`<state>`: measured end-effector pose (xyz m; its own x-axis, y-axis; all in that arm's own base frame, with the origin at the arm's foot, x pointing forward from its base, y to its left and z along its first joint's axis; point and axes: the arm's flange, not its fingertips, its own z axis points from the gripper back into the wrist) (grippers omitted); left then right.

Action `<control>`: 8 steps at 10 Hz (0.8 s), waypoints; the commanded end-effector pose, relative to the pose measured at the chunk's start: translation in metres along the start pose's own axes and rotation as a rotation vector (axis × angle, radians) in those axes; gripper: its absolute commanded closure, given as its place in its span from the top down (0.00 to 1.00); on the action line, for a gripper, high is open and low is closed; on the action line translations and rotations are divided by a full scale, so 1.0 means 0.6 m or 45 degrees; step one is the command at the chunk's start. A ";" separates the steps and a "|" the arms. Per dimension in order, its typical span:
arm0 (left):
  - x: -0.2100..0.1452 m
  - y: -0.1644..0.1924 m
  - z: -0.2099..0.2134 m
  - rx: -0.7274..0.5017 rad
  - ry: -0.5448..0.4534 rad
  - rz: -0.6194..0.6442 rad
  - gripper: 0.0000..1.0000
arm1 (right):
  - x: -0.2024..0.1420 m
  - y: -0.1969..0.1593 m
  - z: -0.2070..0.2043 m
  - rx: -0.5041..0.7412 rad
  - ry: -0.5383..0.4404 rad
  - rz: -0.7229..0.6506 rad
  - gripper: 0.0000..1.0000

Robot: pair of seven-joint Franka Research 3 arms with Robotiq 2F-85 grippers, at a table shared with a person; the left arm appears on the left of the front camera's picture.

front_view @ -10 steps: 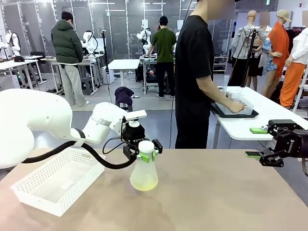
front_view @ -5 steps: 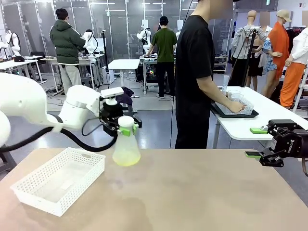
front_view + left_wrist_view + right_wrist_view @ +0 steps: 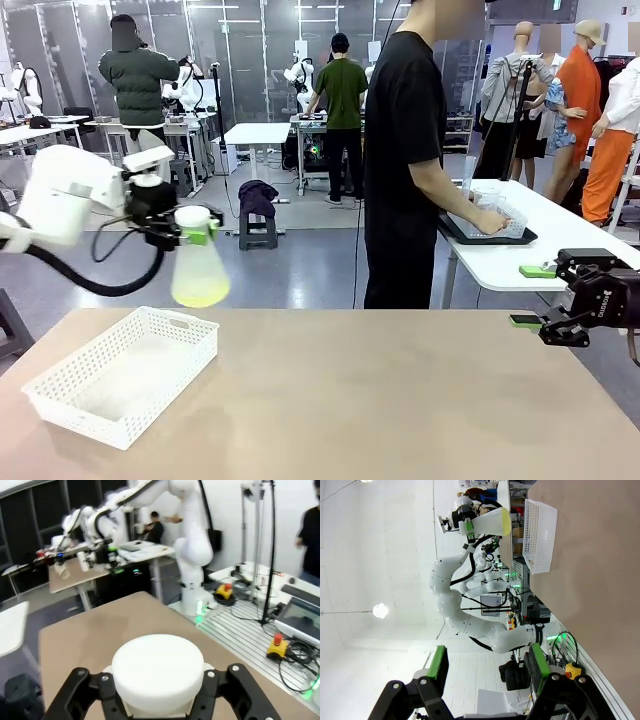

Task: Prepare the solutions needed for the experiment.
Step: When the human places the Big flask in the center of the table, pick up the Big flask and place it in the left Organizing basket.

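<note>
Left gripper (image 3: 192, 235) jaws clenched on flask (image 3: 199, 272) neck, solutions (image 3: 200, 292) pooled low; basket (image 3: 120, 388) on worktop (image 3: 400, 400). Right gripper (image 3: 530, 296) jaws spread, holding nothing, arm cut off at frame edge.

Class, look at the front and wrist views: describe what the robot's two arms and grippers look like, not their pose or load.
Both arms are glossy white with rounded joints. The left arm trails a looping black cable. The left gripper and right gripper are black with bright green pads. The right gripper's body carries small white lettering.
</note>
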<state>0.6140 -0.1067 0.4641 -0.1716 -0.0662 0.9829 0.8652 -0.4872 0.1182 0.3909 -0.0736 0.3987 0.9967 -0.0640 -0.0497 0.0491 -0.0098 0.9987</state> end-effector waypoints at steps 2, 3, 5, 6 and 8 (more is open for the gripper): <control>-0.042 -0.097 0.066 0.299 -0.030 0.008 0.00 | 0.000 0.004 0.001 0.000 -0.001 0.009 0.81; -0.060 -0.122 0.093 0.348 -0.066 0.013 0.00 | 0.000 0.004 0.001 0.000 -0.001 0.009 0.81; -0.108 -0.165 0.142 0.421 -0.142 0.058 0.00 | 0.000 0.004 0.001 0.000 -0.001 0.009 0.81; -0.130 -0.177 0.153 0.423 -0.179 0.061 0.00 | 0.000 0.004 0.001 0.000 -0.001 0.009 0.81; -0.170 -0.201 0.167 0.447 -0.201 0.091 0.00 | 0.000 0.004 0.001 0.000 -0.001 0.009 0.81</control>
<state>0.5765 0.0453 0.3633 -0.0427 0.0040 0.9991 0.9851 -0.1666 0.0428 0.3909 -0.0736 0.3987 0.9967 -0.0640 -0.0497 0.0492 -0.0098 0.9987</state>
